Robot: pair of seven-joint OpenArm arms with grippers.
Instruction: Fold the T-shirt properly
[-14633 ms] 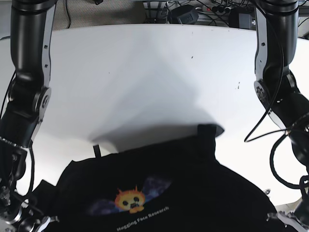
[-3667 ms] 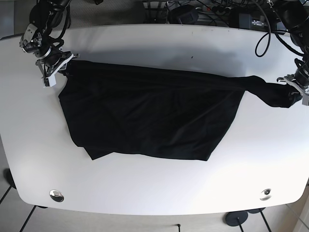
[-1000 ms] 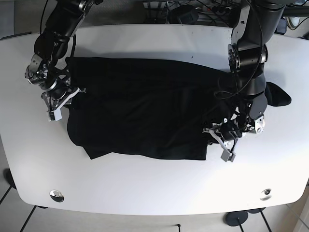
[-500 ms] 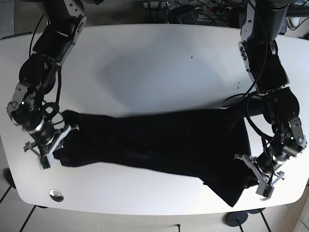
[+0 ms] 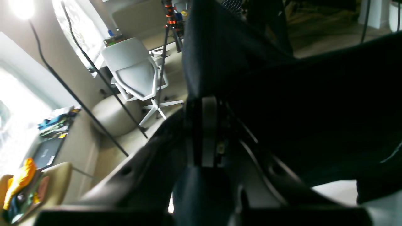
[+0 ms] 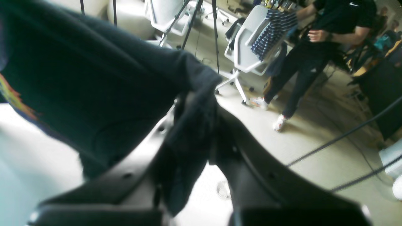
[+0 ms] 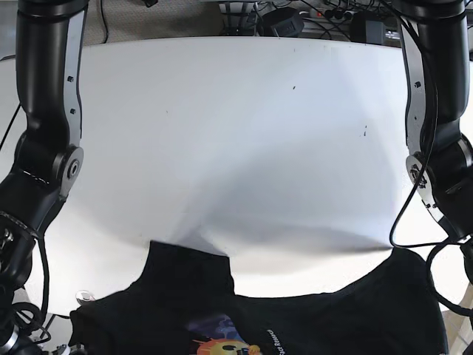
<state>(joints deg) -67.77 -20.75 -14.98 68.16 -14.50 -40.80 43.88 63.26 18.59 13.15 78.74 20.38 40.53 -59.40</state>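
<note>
Most of the white table [image 7: 244, 140] lay bare, with the black T-shirt [image 7: 295, 325] lifted along its near edge, printed front showing. It looked soft, light and limp, so it would sag and bunch wherever unsupported; seams or corners seemed the best hold. Both tools were pinching cloth: the left gripper [image 5: 209, 103] and the right gripper [image 6: 196, 103] each clamped a bunched fold.

Matt black cloth T-shirt [image 7: 310, 318]; smooth white table [image 7: 244, 133]; dark plastic fingers [image 6: 238, 157].
</note>
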